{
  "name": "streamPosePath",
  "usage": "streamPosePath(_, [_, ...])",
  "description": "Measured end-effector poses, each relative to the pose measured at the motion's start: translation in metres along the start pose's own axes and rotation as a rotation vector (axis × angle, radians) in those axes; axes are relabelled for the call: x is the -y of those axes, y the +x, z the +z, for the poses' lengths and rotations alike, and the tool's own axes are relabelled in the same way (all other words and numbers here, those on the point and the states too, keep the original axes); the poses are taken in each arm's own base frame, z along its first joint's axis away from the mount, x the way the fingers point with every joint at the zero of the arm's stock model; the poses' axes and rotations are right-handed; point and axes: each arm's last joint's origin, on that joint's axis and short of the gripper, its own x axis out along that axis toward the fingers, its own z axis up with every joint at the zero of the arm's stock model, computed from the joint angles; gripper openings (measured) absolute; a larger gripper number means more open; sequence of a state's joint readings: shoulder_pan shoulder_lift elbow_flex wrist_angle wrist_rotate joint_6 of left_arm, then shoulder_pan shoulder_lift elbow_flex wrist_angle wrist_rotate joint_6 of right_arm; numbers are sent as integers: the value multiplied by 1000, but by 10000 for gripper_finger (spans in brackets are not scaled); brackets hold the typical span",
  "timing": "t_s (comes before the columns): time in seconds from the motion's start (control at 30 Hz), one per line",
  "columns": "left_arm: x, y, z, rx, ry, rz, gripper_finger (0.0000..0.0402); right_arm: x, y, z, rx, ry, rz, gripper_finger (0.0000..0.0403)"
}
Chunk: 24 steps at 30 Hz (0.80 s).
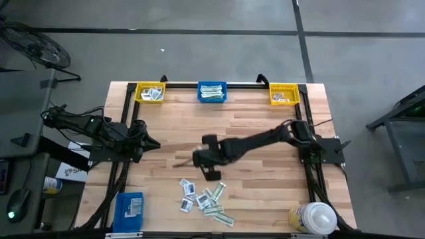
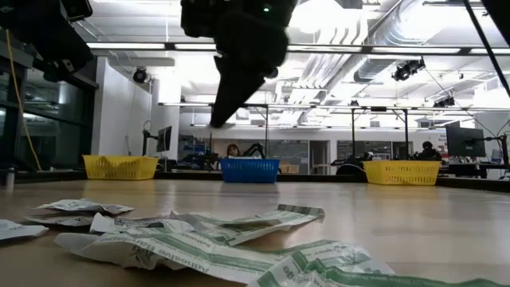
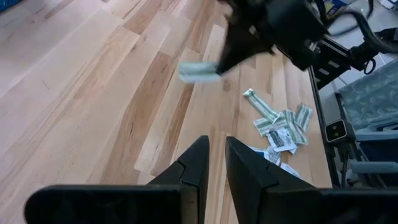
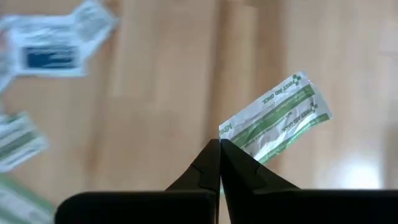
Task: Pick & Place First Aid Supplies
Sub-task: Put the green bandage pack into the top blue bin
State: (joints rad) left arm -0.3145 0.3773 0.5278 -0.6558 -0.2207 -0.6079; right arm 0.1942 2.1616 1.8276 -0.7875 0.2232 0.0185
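Your right pincer (image 4: 219,144) is closed on one narrow green-and-white strip packet (image 4: 277,118), pinching it by one end so the rest sticks out past the fingertips. From above, the right arm reaches in from the right edge of the wooden surface (image 1: 252,116) toward the middle, and its pincer (image 1: 198,159) sits above bare wood, just beyond the pile. In the left wrist view the held strip (image 3: 199,71) shows up clear of the wood, with the right pincer (image 3: 225,62) above it.

The rest of the first aid supplies (image 1: 202,198) lie in a loose pile near the front edge of the surface, a mix of squarish white packets with dark marks and green-and-white strips. At table height, the nearest crumpled strips (image 2: 231,239) fill the foreground.

Your left pincer (image 1: 151,144) waits over the left side of the surface, well apart from the pile. Its two fingers (image 3: 198,163) stand slightly apart and grip nothing.

Along the far edge sit three small bins: a yellow bin (image 1: 149,92) on the left, a blue bin (image 1: 212,92) in the middle, and a second yellow bin (image 1: 283,94) on the right; each has packets in it. A blue box (image 1: 129,210) lies at the front left corner, and a white-capped bottle (image 1: 313,218) stands at the front right corner.
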Motion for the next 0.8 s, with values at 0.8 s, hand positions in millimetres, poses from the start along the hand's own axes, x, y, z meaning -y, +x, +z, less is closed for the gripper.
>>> streamPosePath(0.8, [-3,0,2,77,-185,87,53,230,-1,-42,-166,-422,-76,0])
